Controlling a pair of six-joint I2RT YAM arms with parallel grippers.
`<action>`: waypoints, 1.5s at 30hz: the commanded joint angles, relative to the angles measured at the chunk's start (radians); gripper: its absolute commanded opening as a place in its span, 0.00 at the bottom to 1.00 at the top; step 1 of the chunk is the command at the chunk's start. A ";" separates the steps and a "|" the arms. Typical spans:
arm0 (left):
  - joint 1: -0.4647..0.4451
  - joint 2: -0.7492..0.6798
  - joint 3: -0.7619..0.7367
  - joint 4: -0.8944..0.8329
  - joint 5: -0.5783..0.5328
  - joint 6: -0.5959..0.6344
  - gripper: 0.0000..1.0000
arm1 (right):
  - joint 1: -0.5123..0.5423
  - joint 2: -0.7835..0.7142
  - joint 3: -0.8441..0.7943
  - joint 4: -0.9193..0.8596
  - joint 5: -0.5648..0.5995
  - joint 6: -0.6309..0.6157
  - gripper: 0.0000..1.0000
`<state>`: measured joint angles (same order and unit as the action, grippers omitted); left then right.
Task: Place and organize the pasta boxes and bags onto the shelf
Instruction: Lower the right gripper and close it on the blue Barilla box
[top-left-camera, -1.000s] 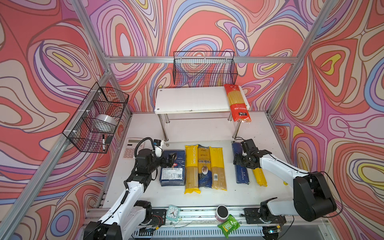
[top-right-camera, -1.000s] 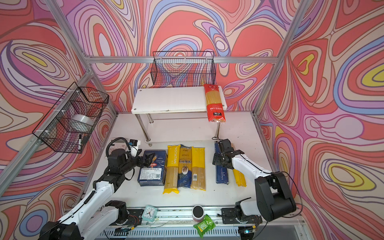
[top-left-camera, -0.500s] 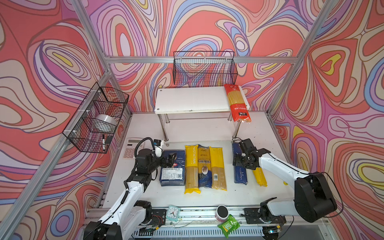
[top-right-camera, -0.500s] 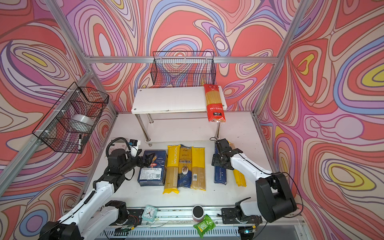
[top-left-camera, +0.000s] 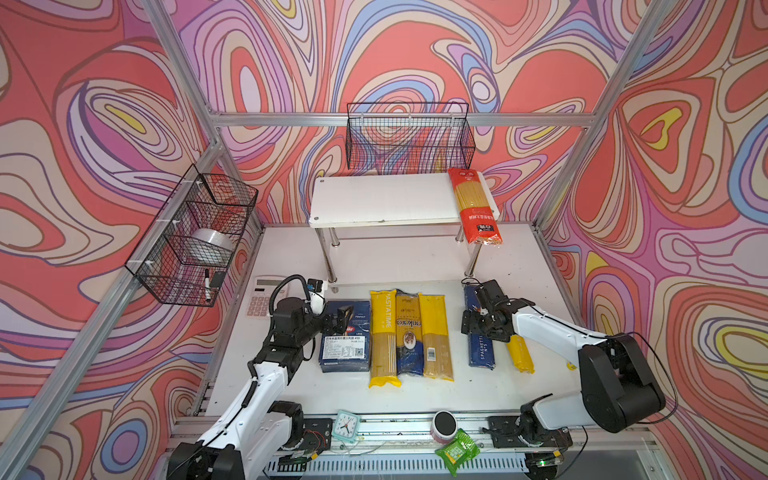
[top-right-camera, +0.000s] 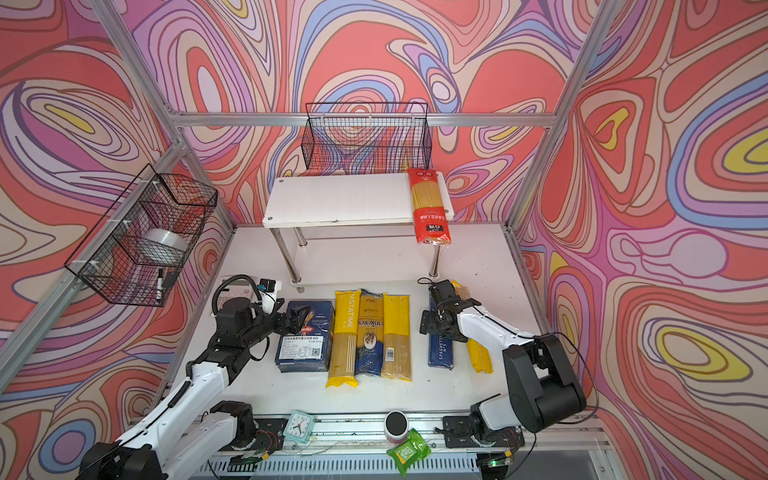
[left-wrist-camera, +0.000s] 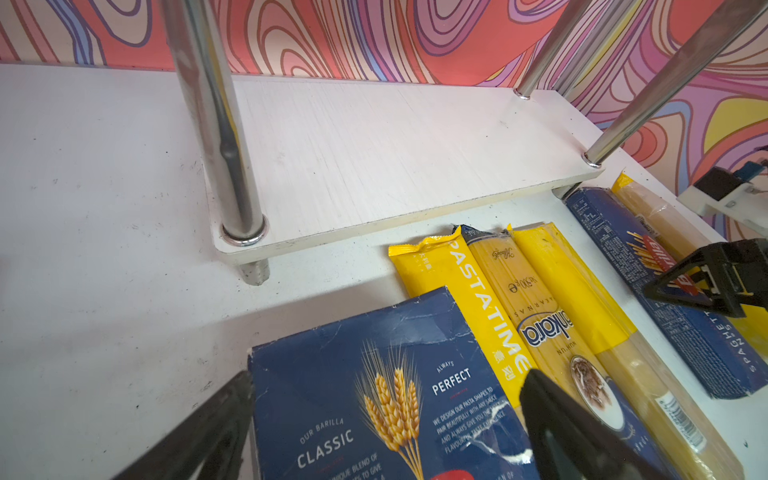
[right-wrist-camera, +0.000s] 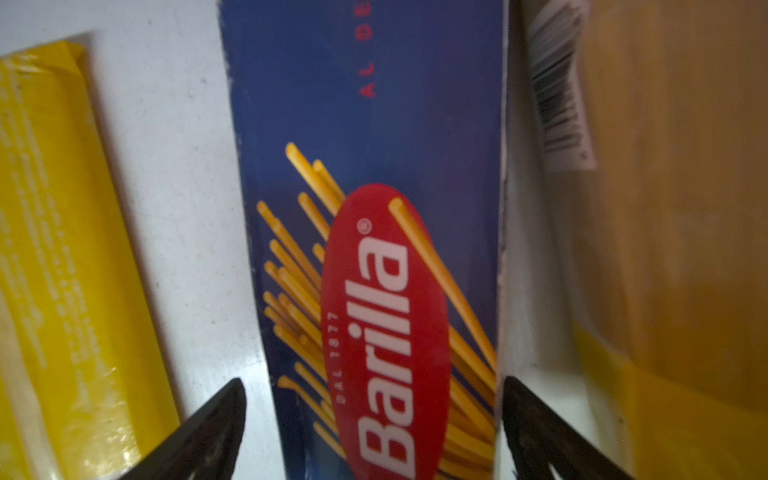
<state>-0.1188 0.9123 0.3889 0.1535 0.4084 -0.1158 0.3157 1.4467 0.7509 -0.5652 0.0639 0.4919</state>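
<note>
The shelf (top-left-camera: 374, 199) stands at the back, its lower board (left-wrist-camera: 374, 158) bare. A red-and-clear bag (top-left-camera: 473, 208) lies on the top board's right end and overhangs the front edge. On the table lie stacked navy Barilla cartons (top-left-camera: 347, 345), a yellow PASTA TIME bag (top-left-camera: 384, 336), a dark blue-gold bag (top-left-camera: 407, 336) and a yellow-and-clear bag (top-left-camera: 434, 336). Further right are the narrow Barilla Spaghetti box (top-left-camera: 481, 349) and another yellow-and-clear bag (top-left-camera: 521, 353). My left gripper (left-wrist-camera: 388, 376) is open over the cartons' far end. My right gripper (right-wrist-camera: 372, 381) is open, its fingers on either side of the narrow box.
A white calculator (top-left-camera: 259, 301) lies left of the left arm. Black wire baskets hang on the back wall (top-left-camera: 409, 137) and the left wall (top-left-camera: 195, 237). Along the front rail sit a small clock (top-left-camera: 347, 424), a round jar (top-left-camera: 444, 424) and a green packet (top-left-camera: 457, 448).
My right gripper has opened wider and shifted slightly left and nearer over the narrow blue box. The left arm and the other packs have stayed put, but the narrow blue box has shifted slightly left.
</note>
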 joint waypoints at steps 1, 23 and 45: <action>-0.004 0.001 0.004 0.012 0.013 0.010 1.00 | 0.006 0.038 -0.012 0.012 0.004 0.010 0.98; -0.003 -0.001 0.002 0.014 0.016 0.011 1.00 | 0.029 0.075 -0.007 0.002 0.009 0.015 0.80; -0.003 0.005 0.007 0.011 0.020 0.013 1.00 | 0.030 -0.031 -0.051 0.000 -0.028 0.033 0.50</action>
<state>-0.1188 0.9127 0.3889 0.1535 0.4160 -0.1154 0.3412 1.4445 0.7254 -0.5671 0.0788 0.5159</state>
